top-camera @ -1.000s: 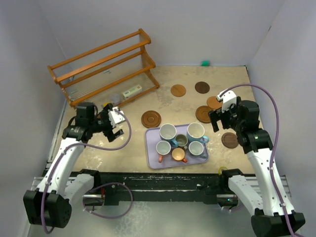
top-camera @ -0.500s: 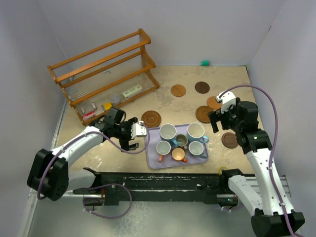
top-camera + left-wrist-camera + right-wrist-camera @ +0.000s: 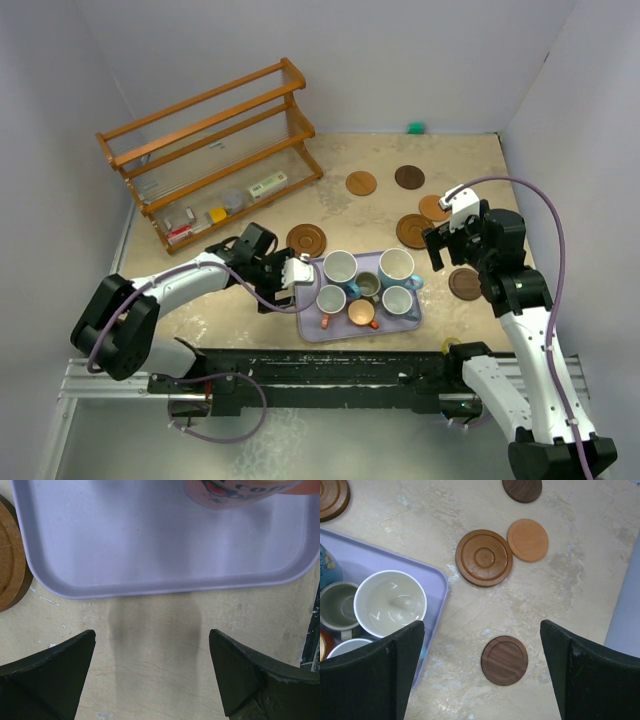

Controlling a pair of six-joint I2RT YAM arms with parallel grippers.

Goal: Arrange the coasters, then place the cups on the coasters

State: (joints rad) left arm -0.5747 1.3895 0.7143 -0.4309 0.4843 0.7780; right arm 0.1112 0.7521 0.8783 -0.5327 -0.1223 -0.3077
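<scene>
Six cups stand close together on the lavender tray (image 3: 305,320), among them a white-and-blue one (image 3: 341,268), a grey-olive one (image 3: 369,286) and an orange one (image 3: 361,314). Coasters lie loose on the table: a ringed one (image 3: 306,240) behind the tray's back left corner, several at the back right (image 3: 412,230), and a dark one (image 3: 465,283) right of the tray. My left gripper (image 3: 292,285) is open, low at the tray's left edge (image 3: 150,580), holding nothing. My right gripper (image 3: 437,248) hangs open above the table, behind and left of the dark coaster (image 3: 504,660).
A wooden rack (image 3: 215,140) with small items stands at the back left. Walls close in the table on three sides. A small green object (image 3: 415,127) sits at the back wall. The arms' rail (image 3: 330,365) runs along the near edge.
My left arm has swung right, from near the rack down to the tray's left edge. The right arm has hardly moved.
</scene>
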